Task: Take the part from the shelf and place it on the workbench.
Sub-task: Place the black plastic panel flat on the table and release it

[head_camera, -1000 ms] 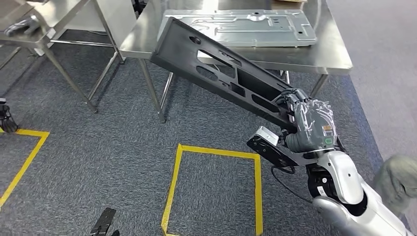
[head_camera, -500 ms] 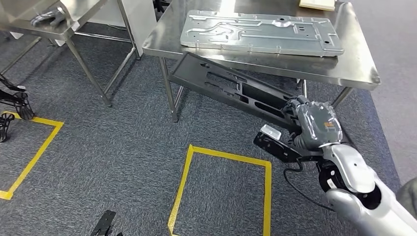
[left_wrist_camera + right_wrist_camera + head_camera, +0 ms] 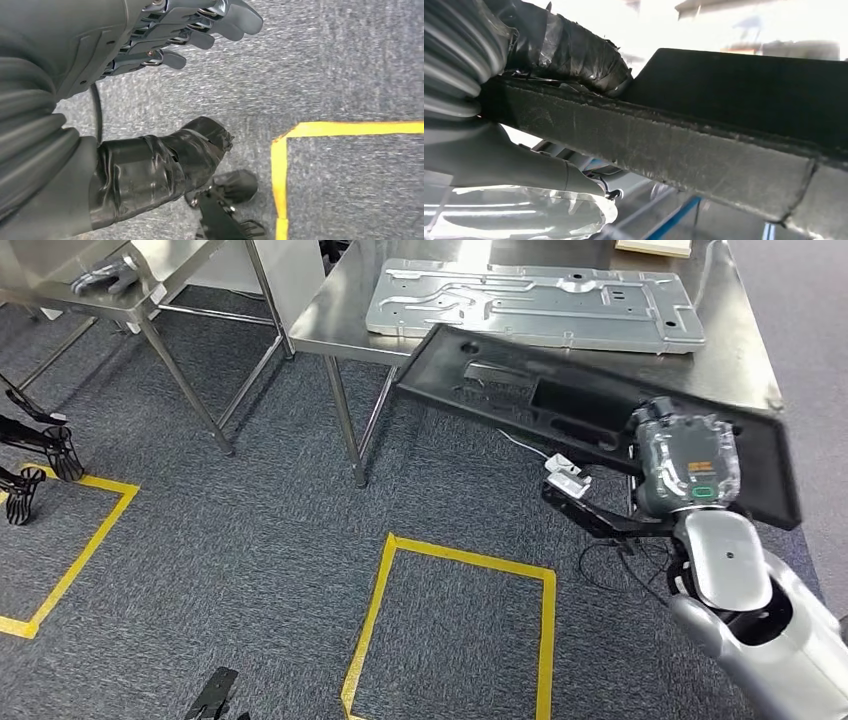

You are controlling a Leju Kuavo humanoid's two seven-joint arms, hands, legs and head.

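The part (image 3: 560, 405) is up in the air: a long, flat black panel, matte and dark, with several cut-out slots and a raised rim along its edges. It is tilted, its far end over the near edge of the workbench (image 3: 740, 370) and its near end out past the bench's front corner, above the carpet (image 3: 250, 540). Whether its far end touches the bench top, I cannot tell. From the right wrist camera the part (image 3: 684, 150) shows a rough, scuffed edge running across the view.

The right hand (image 3: 688, 468) grips the part by its long side, well in from the near end, fingers wrapped tight on the rim; in the wrist view a tape-wrapped thumb (image 3: 574, 55) presses on the upper side of the panel.

On the workbench lies a large silver metal plate (image 3: 530, 302), stamped with ridges and holes, flat on the steel top just beyond the black part. A second steel table (image 3: 60, 280) stands well apart at the far left.

The left hand (image 3: 150, 65) hangs low over the carpet with nothing in it, dark fingers (image 3: 220, 22) gently curved and apart from the taped thumb. Yellow tape (image 3: 455, 555) marks a square on the floor near the bench.
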